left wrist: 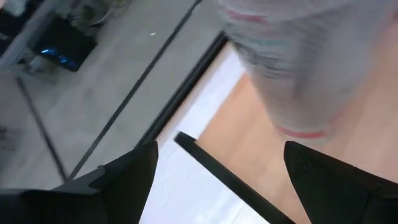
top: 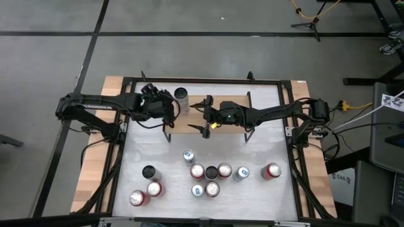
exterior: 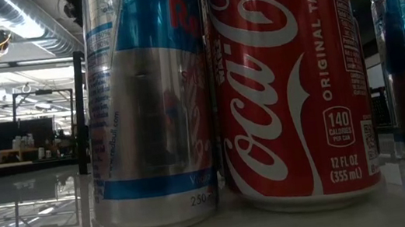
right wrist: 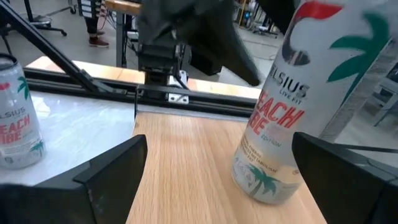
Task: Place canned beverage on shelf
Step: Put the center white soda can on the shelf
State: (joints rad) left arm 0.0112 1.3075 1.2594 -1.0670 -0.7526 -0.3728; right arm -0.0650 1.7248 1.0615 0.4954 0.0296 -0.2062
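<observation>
The shelf [top: 221,120], a light wood plank on thin black legs, stands at the table's far middle. A white Celsius can [top: 182,98] stands upright on its base at the plank's far left corner, and also shows in the right wrist view [right wrist: 292,106]. My left gripper [top: 170,108] is open just left of and near the can; in the left wrist view [left wrist: 217,180] the can [left wrist: 292,62] lies beyond its fingertips, untouched. My right gripper [top: 206,115] is open and empty over the plank's middle, to the can's right [right wrist: 217,180].
Several cans stand on the white table in front of the shelf [top: 211,171], with more at the near left [top: 146,189] and one at the right [top: 271,170]. The low view is filled by a Red Bull can [exterior: 146,105] and a Coca-Cola can [exterior: 288,79]. Another Celsius can [right wrist: 15,118] stands on the table.
</observation>
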